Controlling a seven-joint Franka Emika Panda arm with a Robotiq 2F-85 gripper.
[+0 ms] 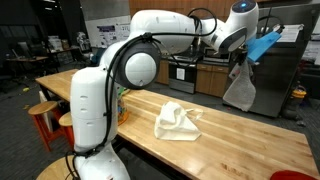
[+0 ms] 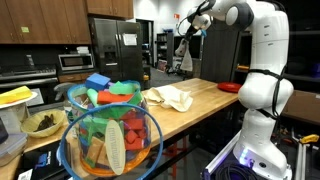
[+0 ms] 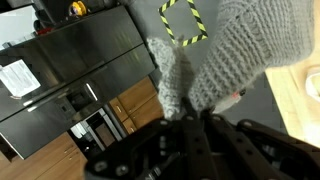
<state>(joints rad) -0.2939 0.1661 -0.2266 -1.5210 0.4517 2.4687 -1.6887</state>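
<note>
The gripper [image 2: 187, 33] is up high and pinches a grey cloth [image 2: 184, 58] that hangs down. A cream cloth [image 2: 170, 98] lies crumpled on the wooden table [image 2: 205, 100]. A basket [image 2: 64, 142] of colourful toys stands in front.

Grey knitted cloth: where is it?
In both exterior views the grey knitted cloth hangs from the shut gripper, high past the wooden table, near the fridge.

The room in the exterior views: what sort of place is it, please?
Probably a shared kitchen in a lab or office: a black refrigerator, a microwave and wooden cabinets stand behind the wooden table. The gripper holds a grey cloth.
</note>
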